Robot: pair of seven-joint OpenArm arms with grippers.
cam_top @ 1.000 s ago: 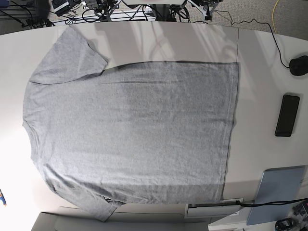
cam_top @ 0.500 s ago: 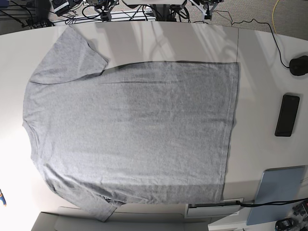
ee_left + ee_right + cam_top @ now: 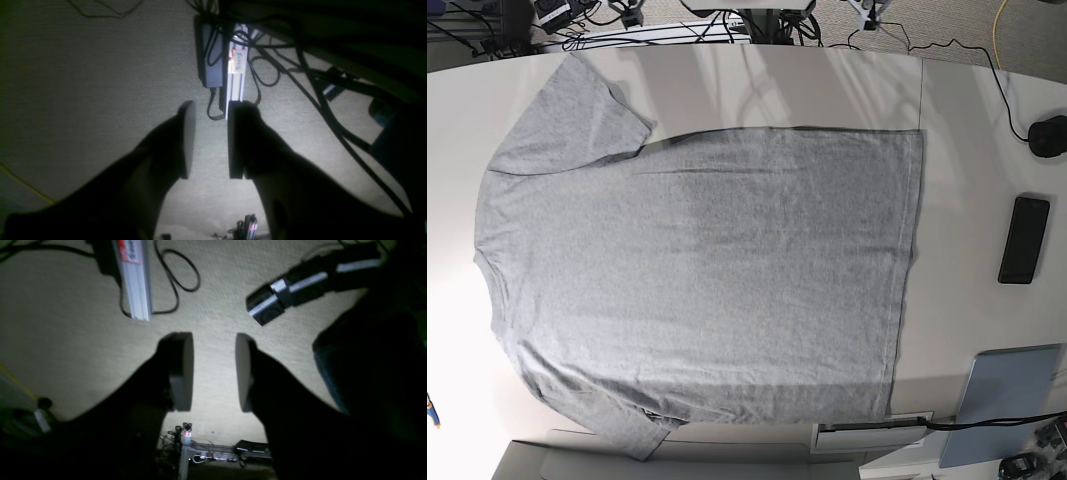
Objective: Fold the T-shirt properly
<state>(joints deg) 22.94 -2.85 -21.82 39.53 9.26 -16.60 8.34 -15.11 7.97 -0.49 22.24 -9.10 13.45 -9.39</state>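
Observation:
The grey T-shirt (image 3: pixel 707 270) lies spread flat on the white table (image 3: pixel 967 150), plain side up. Its neck end is at the left and its hem (image 3: pixel 911 260) at the right. One sleeve (image 3: pixel 577 110) points to the far edge, the other (image 3: pixel 632 430) to the near edge. Neither arm is over the shirt. In the left wrist view my left gripper (image 3: pixel 206 140) hangs over carpet floor, jaws apart with nothing between them. My right gripper (image 3: pixel 213 371) is the same in the right wrist view: open, empty, above the floor.
A black phone (image 3: pixel 1024 240) and a black round object (image 3: pixel 1049 135) with a cable lie right of the shirt. A pale-blue pad (image 3: pixel 1002 400) sits at the near right corner beside a white box (image 3: pixel 872 437). Cables and a power strip (image 3: pixel 235 73) lie on the floor.
Small arm parts at the far table edge have shifted slightly. The T-shirt and the other things on the table have not moved.

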